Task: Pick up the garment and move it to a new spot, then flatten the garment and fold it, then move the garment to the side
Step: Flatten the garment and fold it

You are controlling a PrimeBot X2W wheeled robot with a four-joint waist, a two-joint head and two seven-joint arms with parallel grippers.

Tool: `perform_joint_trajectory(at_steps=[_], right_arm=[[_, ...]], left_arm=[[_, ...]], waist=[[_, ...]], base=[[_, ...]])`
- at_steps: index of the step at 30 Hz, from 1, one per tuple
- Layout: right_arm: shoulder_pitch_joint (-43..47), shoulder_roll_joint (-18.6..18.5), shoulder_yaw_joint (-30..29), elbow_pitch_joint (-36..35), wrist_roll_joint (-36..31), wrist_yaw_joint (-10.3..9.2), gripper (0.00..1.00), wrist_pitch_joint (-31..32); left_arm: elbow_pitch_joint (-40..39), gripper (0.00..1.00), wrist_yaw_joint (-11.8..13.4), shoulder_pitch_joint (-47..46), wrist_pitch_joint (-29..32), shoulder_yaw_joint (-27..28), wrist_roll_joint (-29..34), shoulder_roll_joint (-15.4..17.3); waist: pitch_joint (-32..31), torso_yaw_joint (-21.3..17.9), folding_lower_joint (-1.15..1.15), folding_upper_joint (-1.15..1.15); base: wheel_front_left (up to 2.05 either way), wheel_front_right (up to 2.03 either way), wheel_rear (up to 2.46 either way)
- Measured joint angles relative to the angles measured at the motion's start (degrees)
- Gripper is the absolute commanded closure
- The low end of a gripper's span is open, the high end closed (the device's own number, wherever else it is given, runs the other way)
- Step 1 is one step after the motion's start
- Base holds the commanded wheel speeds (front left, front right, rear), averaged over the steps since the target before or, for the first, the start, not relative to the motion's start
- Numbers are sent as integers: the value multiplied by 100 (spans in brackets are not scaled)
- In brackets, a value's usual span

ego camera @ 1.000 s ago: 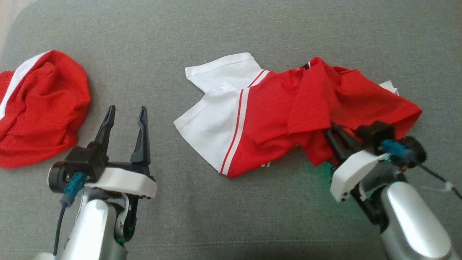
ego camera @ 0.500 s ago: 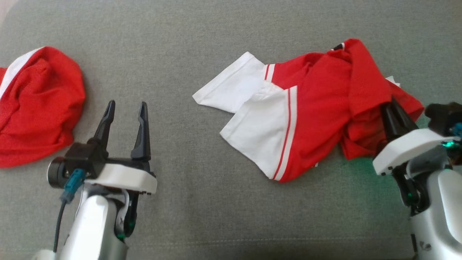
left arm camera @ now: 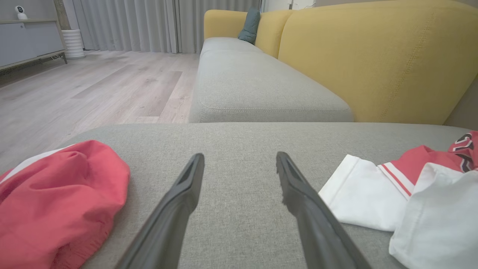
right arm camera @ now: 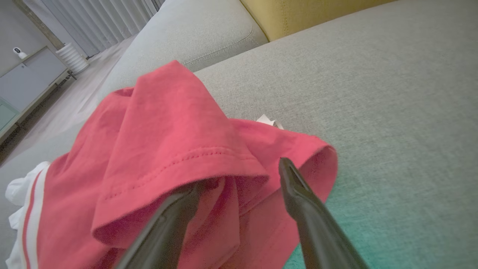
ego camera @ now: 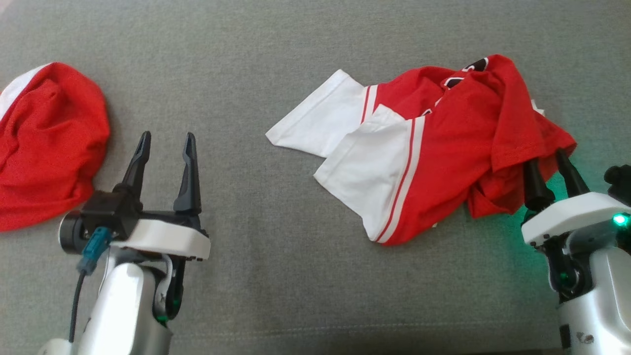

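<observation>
The garment is a red shirt with white sleeves and stripes, lying crumpled on the right half of the grey cushion. My right gripper stands open at its right edge; the jaws are apart and a red fold drapes over the left fingertip. In the right wrist view that garment's hem hangs over the left finger while the right finger lies bare beside the cloth. My left gripper is open over bare cushion, well left of the shirt. The left wrist view shows the white sleeve to its right.
A second red garment with a white band lies bunched at the cushion's left edge, close to my left gripper. Beyond the cushion are a grey sofa seat with a yellow back and a wooden floor.
My right gripper dragged the garment to the right, then opened and let go of the red cloth. The left arm has held still and open.
</observation>
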Motion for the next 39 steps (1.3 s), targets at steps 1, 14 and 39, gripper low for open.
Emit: perform_joint_trajectory(at_steps=[1,14,39], right_arm=[[3,-26,22,0,-33,0,0,0],[862,13,51,-1254,-859,0,0,68],[945,53,823,-2142,-1216,0,0,165]], left_arm=[[0,0,0,1,0,12,0,0],[14,0,1,62,0,62,0,2],[41,0,47,292,0,49,-1,9]], waist=[[-11,-18,0,0],[-315,-205,0,0],[-568,-255,0,0]], base=[[0,0,0],[0,0,0],[0,0,0]])
